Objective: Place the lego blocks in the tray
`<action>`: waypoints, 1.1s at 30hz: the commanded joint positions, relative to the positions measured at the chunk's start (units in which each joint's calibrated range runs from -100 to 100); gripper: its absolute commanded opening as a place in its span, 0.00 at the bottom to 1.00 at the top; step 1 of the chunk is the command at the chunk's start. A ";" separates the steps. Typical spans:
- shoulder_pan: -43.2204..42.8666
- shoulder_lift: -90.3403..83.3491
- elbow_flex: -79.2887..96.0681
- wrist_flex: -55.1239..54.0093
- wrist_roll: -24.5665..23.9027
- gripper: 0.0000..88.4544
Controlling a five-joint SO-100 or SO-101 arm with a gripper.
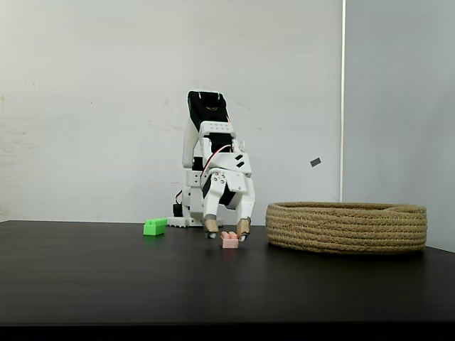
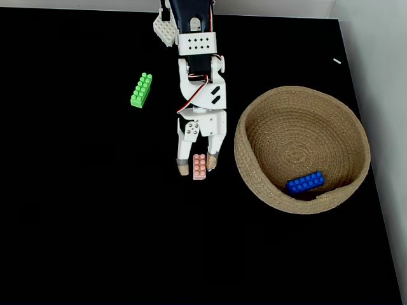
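**Pale pink brick next in line for the basket**

Pale pink studded plastic, the small lego brick (image 2: 200,166) lies on the matte black table (image 2: 76,222), between the spread tan-tipped fingers of the white two-finger gripper (image 2: 197,166). In the low fixed view the fingertips reach down to the tabletop on either side of it (image 1: 229,240), one pad close against the brick, the other a little apart; the jaws stand open, not yet pinching. The step in hand looks like the grasp. Next it calls for closing squarely on the smooth, hard sides, lifting, then swinging over the low wall of the wide round coiled-rope tray (image 2: 254,184) just beside. A blue studded brick (image 2: 305,183) already lies inside. The bright green studded brick (image 2: 141,90) waits well apart on the table.
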 commanded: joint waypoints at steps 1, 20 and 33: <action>-0.68 -1.58 0.34 -1.23 1.03 0.00; -2.99 -22.39 1.52 16.76 4.74 0.00; -22.61 -31.50 0.25 19.59 8.06 0.04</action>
